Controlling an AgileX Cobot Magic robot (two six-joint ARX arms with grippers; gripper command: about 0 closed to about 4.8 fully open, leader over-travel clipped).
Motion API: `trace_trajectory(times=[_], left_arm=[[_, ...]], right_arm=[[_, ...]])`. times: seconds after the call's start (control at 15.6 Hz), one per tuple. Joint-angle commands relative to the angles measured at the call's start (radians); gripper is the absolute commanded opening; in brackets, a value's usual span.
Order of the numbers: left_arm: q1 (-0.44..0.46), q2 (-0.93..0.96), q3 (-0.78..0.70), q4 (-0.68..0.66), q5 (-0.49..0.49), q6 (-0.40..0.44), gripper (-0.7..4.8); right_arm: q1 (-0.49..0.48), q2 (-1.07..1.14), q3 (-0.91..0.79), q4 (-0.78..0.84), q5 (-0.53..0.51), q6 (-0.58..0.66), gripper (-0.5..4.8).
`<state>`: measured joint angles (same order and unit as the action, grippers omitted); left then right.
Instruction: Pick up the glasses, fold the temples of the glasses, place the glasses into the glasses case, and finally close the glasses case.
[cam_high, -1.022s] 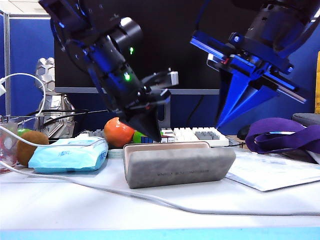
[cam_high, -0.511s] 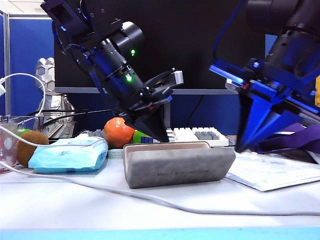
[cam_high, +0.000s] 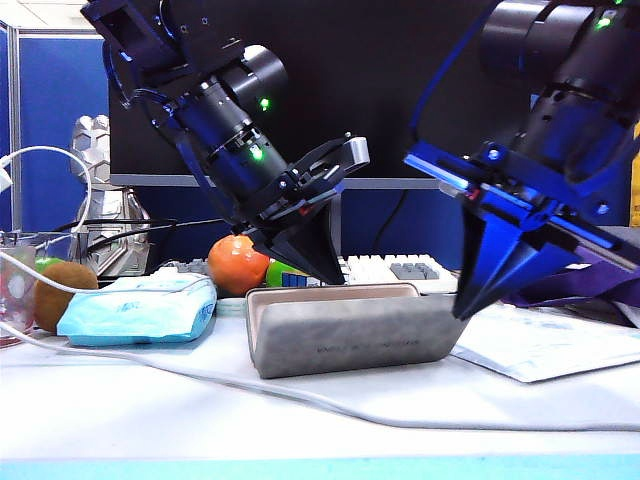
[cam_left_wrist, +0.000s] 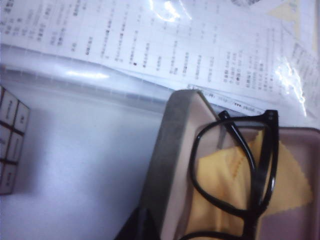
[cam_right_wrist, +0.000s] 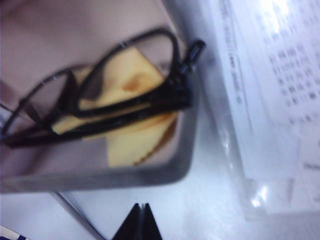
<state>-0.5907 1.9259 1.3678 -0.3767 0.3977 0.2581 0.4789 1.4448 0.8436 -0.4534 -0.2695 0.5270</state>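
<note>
The grey glasses case (cam_high: 350, 335) stands in the middle of the table, open, with its cream lining showing (cam_left_wrist: 175, 150). The black glasses (cam_left_wrist: 235, 175) lie folded inside it on a yellow cloth (cam_right_wrist: 135, 125); the right wrist view shows them (cam_right_wrist: 115, 102) too. My left gripper (cam_high: 330, 275) is shut, its tip at the case's back rim (cam_left_wrist: 142, 222). Shut as well, my right gripper (cam_high: 462, 312) hangs just off the case's right end, a little outside the rim (cam_right_wrist: 141, 207). Neither gripper holds anything.
A light-blue wipes packet (cam_high: 135, 310), a kiwi (cam_high: 60, 295) and an orange (cam_high: 237, 265) lie left of the case. A Rubik's cube (cam_left_wrist: 10, 145) and a keyboard (cam_high: 390, 268) sit behind it. Printed sheets (cam_high: 540, 340) and a purple strap (cam_high: 590, 285) lie right. A white cable (cam_high: 300, 395) crosses the front.
My right gripper has come down and slightly rightward to the case's right end. The left gripper has turned and shifted slightly right along the back rim. The case has not moved.
</note>
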Motion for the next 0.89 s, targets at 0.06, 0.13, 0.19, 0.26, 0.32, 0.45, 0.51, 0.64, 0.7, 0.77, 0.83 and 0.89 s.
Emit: trace_trajectory(times=[0.06,0.13,0.19,0.26,0.32,0.45,0.51,0.64,0.7,0.77,0.83,0.89], left_arm=[[-0.003,0.0,0.0,-0.034,0.055,0.024,-0.06],[-0.003,-0.001,0.0,-0.035,0.055,0.023,-0.06],[-0.003,-0.001,0.0,-0.035,0.055,0.023,-0.06],[-0.003,-0.002,0.001,-0.035,0.055,0.023,-0.06],[-0.003,-0.003,0.001,-0.035,0.056,0.023,-0.06],[-0.003,-0.01,0.001,-0.042,0.068,0.023,-0.06],[-0.003,-0.014,0.001,-0.045,0.082,0.023,-0.06],[-0.004,-0.028,0.001,-0.049,0.086,0.023,-0.06],[-0.004,-0.034,0.001,-0.053,0.09,0.023,-0.06],[-0.004,-0.044,0.001,-0.059,0.1,0.023,-0.06],[-0.004,-0.052,0.001,-0.063,0.105,0.023,-0.06],[-0.005,-0.061,0.001,-0.063,0.12,0.022,-0.06]], right_arm=[[0.001,-0.003,0.002,0.017,-0.005,0.002,-0.03],[0.001,-0.001,0.001,0.018,0.004,0.001,-0.03],[0.001,0.003,-0.001,0.021,0.004,0.001,-0.03],[0.001,0.008,-0.009,0.032,0.004,0.001,-0.03],[0.001,0.015,-0.017,0.043,0.003,0.002,-0.03],[0.001,0.03,-0.019,0.07,0.005,0.005,-0.03],[0.001,0.036,-0.019,0.09,0.005,0.023,-0.03],[0.001,0.051,-0.021,0.119,0.005,0.027,-0.03],[0.001,0.054,-0.021,0.123,0.005,0.032,-0.03],[0.001,0.056,-0.021,0.129,0.005,0.035,-0.03],[0.001,0.059,-0.021,0.137,0.005,0.043,-0.03],[0.001,0.061,-0.021,0.148,0.005,0.047,-0.03]])
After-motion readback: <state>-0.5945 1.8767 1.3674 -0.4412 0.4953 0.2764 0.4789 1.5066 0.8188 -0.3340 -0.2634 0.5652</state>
